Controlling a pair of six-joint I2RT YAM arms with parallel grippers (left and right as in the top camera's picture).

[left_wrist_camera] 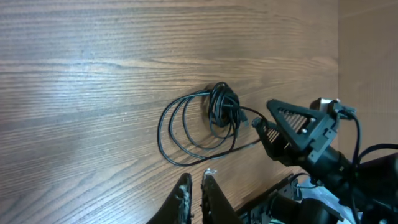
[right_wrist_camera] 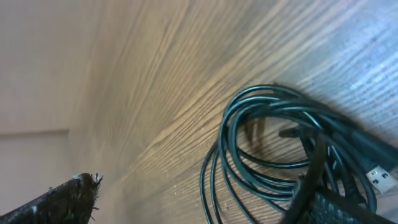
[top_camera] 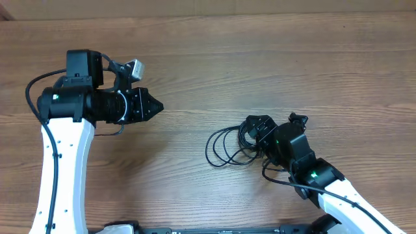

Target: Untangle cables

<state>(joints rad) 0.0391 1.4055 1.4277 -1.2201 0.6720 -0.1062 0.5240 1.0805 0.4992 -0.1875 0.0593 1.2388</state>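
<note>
The cables point(top_camera: 242, 138) are thin black cords in loose loops with a tight tangle at their right end, lying on the wooden table point(top_camera: 195, 52) right of centre. They also show in the left wrist view point(left_wrist_camera: 221, 102) and the right wrist view point(right_wrist_camera: 329, 127), where a small metallic plug point(right_wrist_camera: 379, 178) lies at the right. My right gripper point(top_camera: 258, 127) is open, low over the tangled end, its fingers point(right_wrist_camera: 199, 199) spread wide with cord strands between them; it also shows in the left wrist view point(left_wrist_camera: 262, 113). My left gripper point(top_camera: 158, 107) is shut and empty, well left of the cables point(left_wrist_camera: 196, 178).
The table's near edge and the robot base point(left_wrist_camera: 280, 199) show at the bottom. The right arm's own thicker black cable point(top_camera: 286, 182) loops beside its wrist.
</note>
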